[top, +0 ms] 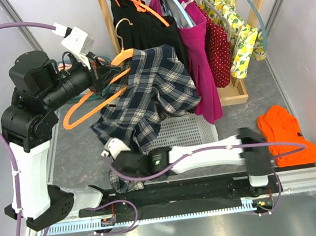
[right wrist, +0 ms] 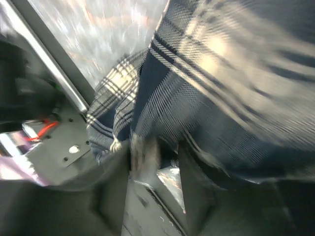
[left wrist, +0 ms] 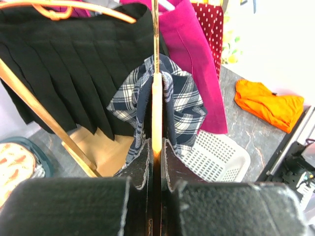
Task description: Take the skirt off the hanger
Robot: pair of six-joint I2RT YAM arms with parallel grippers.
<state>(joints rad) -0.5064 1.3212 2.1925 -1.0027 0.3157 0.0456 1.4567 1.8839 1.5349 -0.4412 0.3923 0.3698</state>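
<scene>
Skirt (top: pixel 148 90) drapes over the orange hanger (top: pixel 86 107), pinched by the left pincer (top: pixel 102 73) at 10 o'clock. Its hem meets the right pincer (top: pixel 112 148) at 6 o'clock, grip unreadable in blur; a weak hold could slip when pulling

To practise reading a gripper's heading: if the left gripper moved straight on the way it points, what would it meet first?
Most likely the plaid skirt, draped over the orange hanger that the left gripper is clamped on; it hangs straight ahead. How far is unclear.
</scene>
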